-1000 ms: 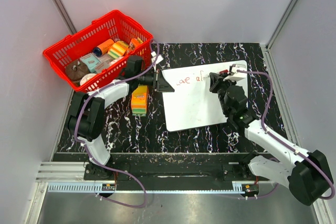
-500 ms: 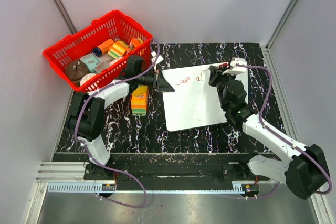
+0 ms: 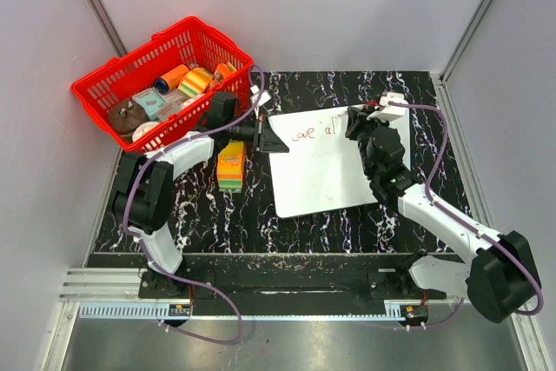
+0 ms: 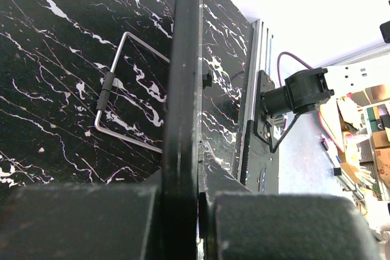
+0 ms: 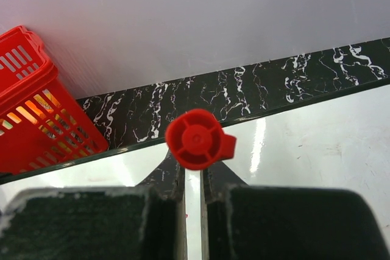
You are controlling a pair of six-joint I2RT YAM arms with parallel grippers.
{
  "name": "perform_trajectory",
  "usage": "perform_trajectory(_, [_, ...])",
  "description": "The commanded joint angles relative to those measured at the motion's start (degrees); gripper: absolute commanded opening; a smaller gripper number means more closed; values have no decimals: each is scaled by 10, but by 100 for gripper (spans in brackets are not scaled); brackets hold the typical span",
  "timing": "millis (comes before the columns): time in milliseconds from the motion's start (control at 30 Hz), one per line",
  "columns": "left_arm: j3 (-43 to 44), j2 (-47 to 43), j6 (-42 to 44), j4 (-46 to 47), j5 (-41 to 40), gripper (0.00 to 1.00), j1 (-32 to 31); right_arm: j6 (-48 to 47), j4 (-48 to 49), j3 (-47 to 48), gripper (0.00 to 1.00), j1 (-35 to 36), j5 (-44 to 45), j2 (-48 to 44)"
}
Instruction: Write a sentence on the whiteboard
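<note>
The whiteboard (image 3: 326, 171) is held up off the black marbled table. Red handwriting (image 3: 311, 133) near its far edge reads roughly "Love al". My left gripper (image 3: 268, 138) is shut on the board's left rim, which shows edge-on as a dark strip (image 4: 183, 77) between my fingers in the left wrist view, where the gripper (image 4: 184, 196) clamps it. My right gripper (image 3: 354, 124) stands over the board's far right part, just right of the writing. It is shut on a pen with a red cap end (image 5: 198, 139), held roughly level between the gripper (image 5: 194, 175) fingers above the white board (image 5: 298, 144).
A red basket (image 3: 102, 76) with several items stands at the back left and shows in the right wrist view (image 5: 30, 114). A yellow-orange sponge pack (image 3: 231, 165) lies left of the board. A metal wire loop (image 4: 116, 101) shows beside the board's rim.
My right gripper has shifted a little toward the board's far edge with the pen. The left gripper and the board have not moved.
</note>
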Motion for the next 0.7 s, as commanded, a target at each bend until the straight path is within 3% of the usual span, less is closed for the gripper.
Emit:
perform_trajectory(0, [3,22,121,-15,-102,0,-8,15,10,-4,0,-4,2,-7])
perform_trajectory(667, [6,24,122,-18,-106,0,-10,54,-37,-69,0,-4,-18,-46])
